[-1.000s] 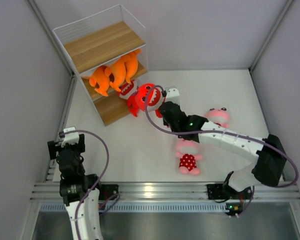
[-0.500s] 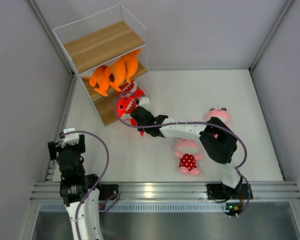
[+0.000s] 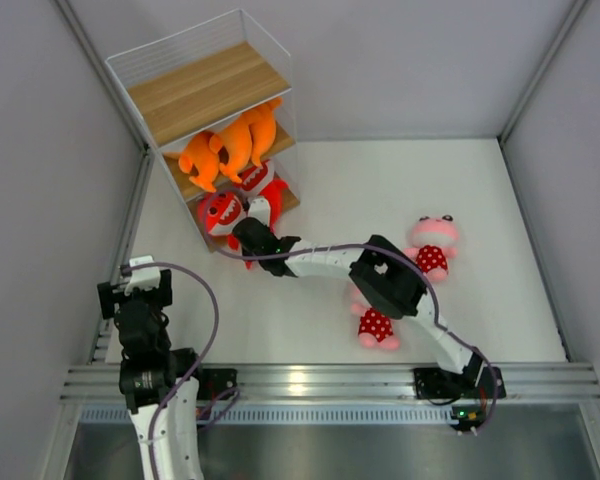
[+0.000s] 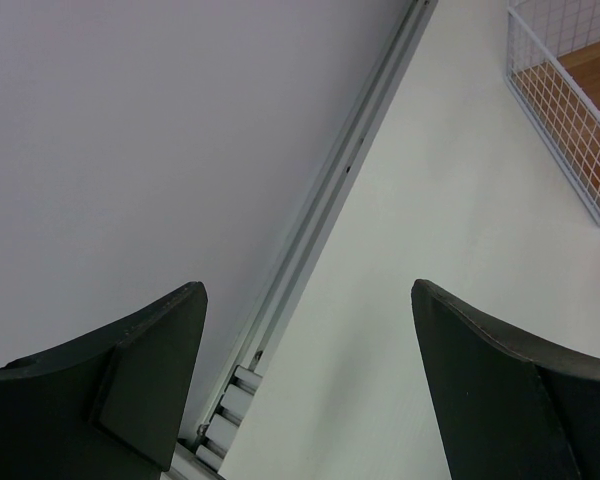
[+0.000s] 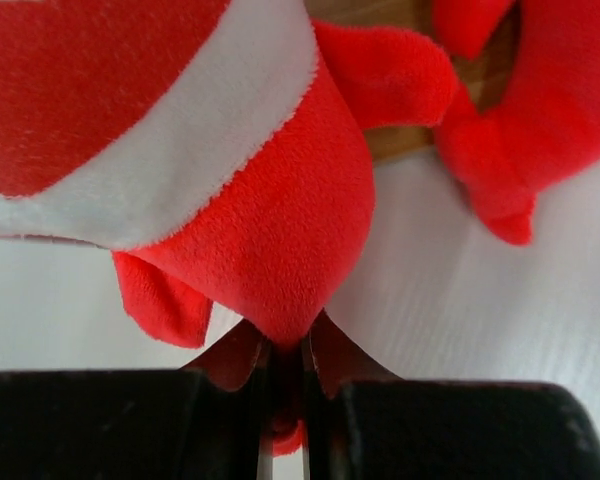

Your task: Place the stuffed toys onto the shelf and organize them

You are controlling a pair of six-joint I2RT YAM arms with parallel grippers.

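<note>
The right gripper [image 3: 242,234] is seen clenched on the tail end of a red shark [image 3: 218,212]. In the right wrist view its fingers [image 5: 230,358] are pressed together on a pinch of red plush. This shark is held at the front of the lowest tier of the shelf [image 3: 205,88], toward the left end, with its white toothy mouth turned up. Whether it lies on the board cannot be told. A second red shark [image 3: 271,190] is seen just beside it on the right, on the same tier. Orange sharks [image 3: 235,142] are packed side by side on the middle tier.

On the table [image 3: 330,170], one pink animal [image 3: 435,243] in a red polka-dot dress is found well right of the shelf. A second pink animal [image 3: 377,320] lies nearer the arms' bases and is partly covered by the right arm.

The left gripper [image 3: 135,290] is held with its jaws spread wide and nothing between them. It is near the table's left edge, well apart from every toy.
</note>
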